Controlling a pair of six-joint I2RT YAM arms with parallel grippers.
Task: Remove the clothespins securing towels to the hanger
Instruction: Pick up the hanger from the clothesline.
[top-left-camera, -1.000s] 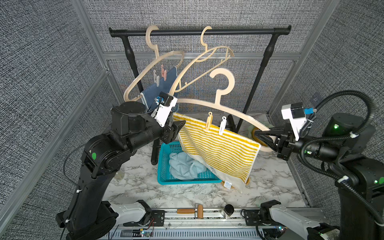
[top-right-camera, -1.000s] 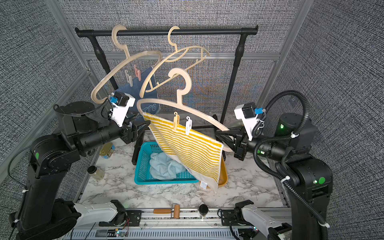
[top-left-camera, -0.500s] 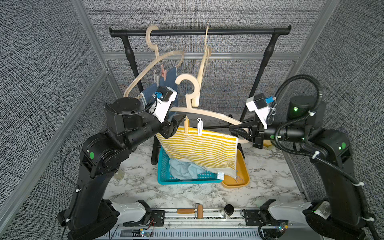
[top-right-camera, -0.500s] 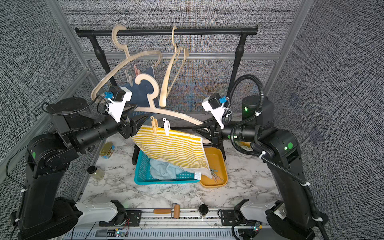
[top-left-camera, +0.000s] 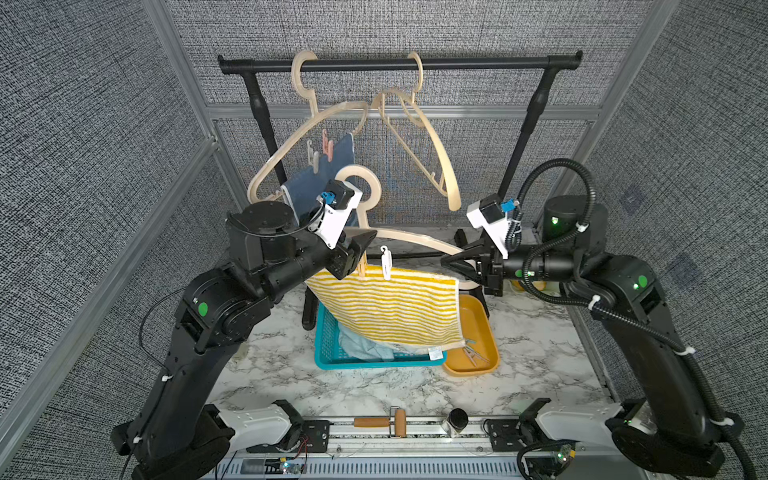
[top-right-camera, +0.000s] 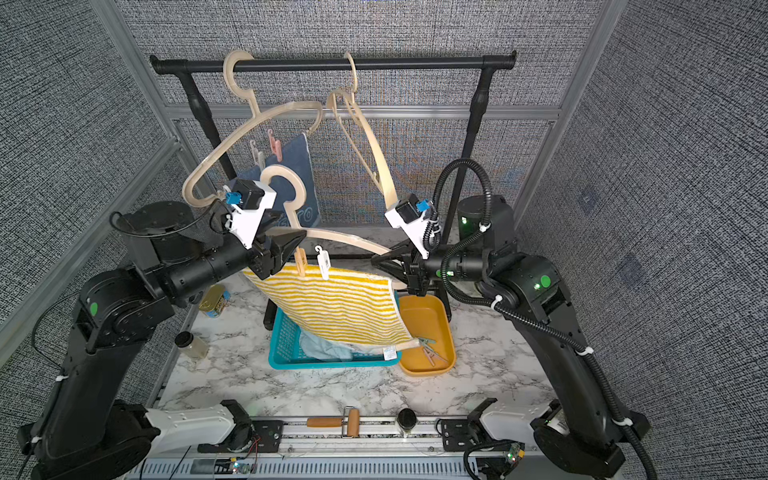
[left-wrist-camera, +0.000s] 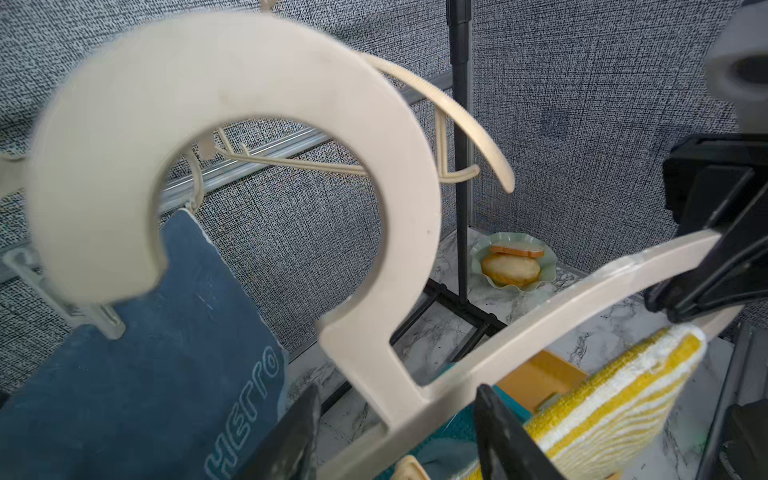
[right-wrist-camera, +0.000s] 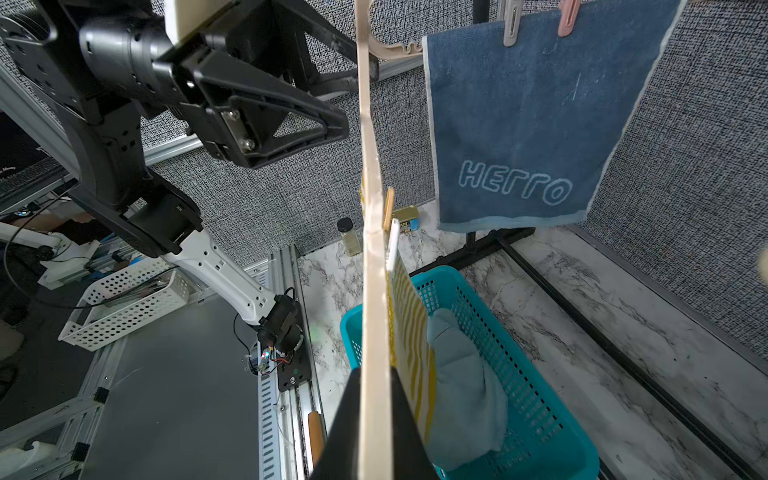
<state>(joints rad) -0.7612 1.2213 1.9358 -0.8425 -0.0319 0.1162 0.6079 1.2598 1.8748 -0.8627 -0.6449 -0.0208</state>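
Swung leftward since a second ago: hanger (top-left-camera: 419, 240), now crosswise, hook up. Clamped at its right end by right gripper (top-left-camera: 446, 262). Straddling upright beige clothespin (top-right-camera: 300, 262) by hanger's neck: left gripper (top-left-camera: 363, 249), fingers (left-wrist-camera: 498, 436) parted.

Beige hanger (left-wrist-camera: 399, 208), blue towel (left-wrist-camera: 145, 374) behind

aqua towel (top-left-camera: 360, 347) mostly hidden behind the striped towel (top-left-camera: 390, 307) — pegs (top-left-camera: 471, 355) in the orange tray (top-left-camera: 476, 318) perhaps two, too small.

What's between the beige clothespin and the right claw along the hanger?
One white clothespin, clipped on the yellow striped towel; both top views show it.
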